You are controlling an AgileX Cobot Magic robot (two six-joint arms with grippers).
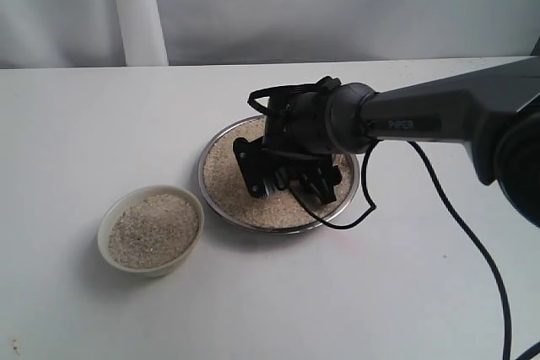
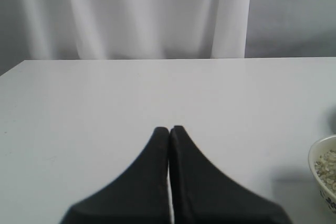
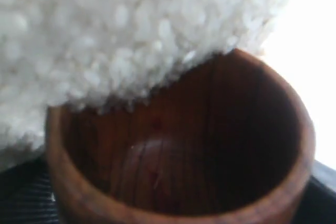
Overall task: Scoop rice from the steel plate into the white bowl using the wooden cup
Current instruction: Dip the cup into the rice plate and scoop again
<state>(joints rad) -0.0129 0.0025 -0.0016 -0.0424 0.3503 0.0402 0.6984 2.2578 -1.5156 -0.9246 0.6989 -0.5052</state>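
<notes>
Wooden cup [image 3: 178, 145] (rim partly off-frame) against blurry rice [image 3: 105, 35]

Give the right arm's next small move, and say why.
Probably push the wooden cup deeper into the rice: its inside looks empty, its mouth meets the heap, and the right gripper holding it is low over the steel plate.

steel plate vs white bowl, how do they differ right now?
The steel plate is shiny metal, wide and shallow; the white bowl is cream-white, smaller and deeper. The right gripper hangs low over the plate, while the bowl stands apart with nothing above it. Both hold rice.
</notes>
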